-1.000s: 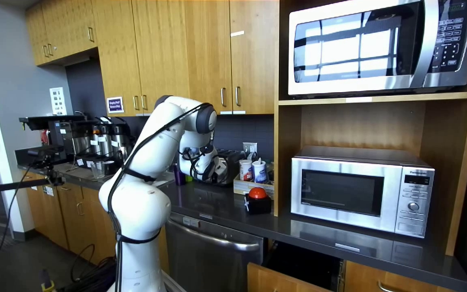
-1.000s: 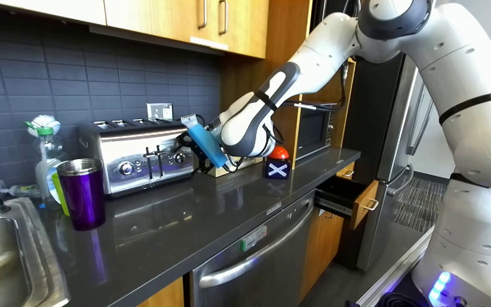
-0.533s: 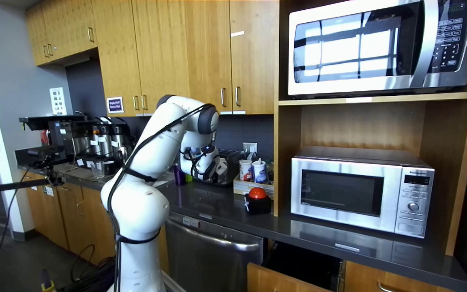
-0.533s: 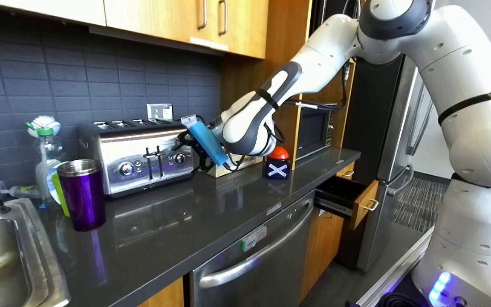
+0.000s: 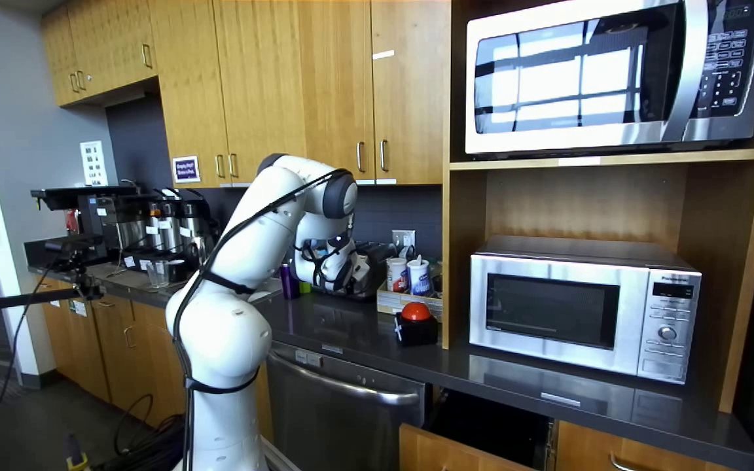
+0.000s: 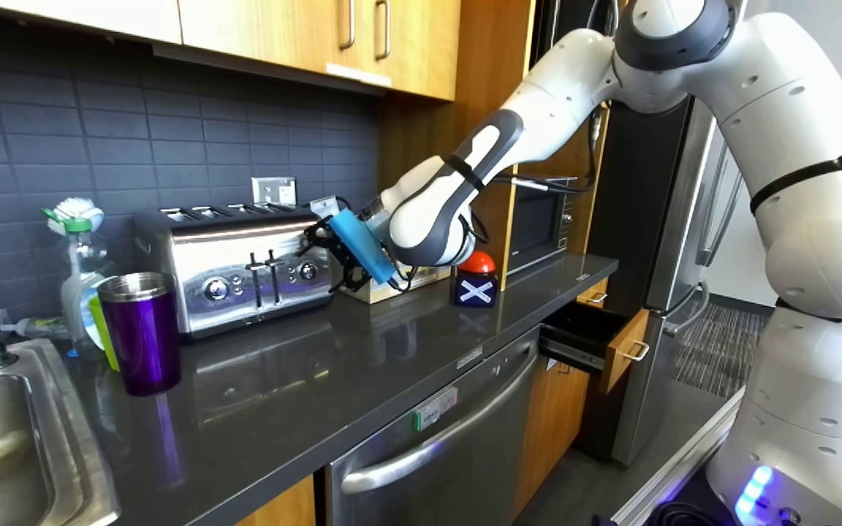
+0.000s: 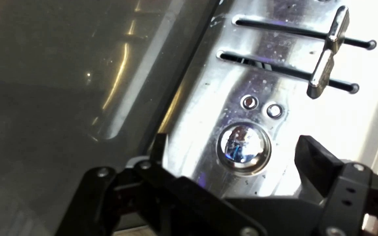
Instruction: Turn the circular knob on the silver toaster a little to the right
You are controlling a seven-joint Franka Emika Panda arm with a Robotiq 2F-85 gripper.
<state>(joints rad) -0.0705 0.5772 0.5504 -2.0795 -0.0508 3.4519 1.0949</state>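
The silver toaster (image 6: 245, 256) stands on the dark counter against the tiled wall. Its front has two levers and two round knobs. My gripper (image 6: 324, 261) is in front of the toaster's right end, by the right knob (image 6: 308, 271). In the wrist view a shiny round knob (image 7: 243, 147) lies between my open gripper's (image 7: 234, 143) fingertips, with a gap on both sides. Nothing is held. The left knob (image 6: 216, 288) is in plain sight. In an exterior view, my arm hides much of the toaster (image 5: 377, 255).
A purple tumbler (image 6: 139, 336) and a soap bottle (image 6: 81, 270) stand left of the toaster, by the sink (image 6: 81, 438). A wooden box (image 6: 384, 288) and a red button (image 6: 477, 262) are to its right. A drawer (image 6: 622, 351) stands open below the counter.
My forearm has moved slightly to the right in both exterior views, but my gripper is still at the toaster front. The toaster has not moved.
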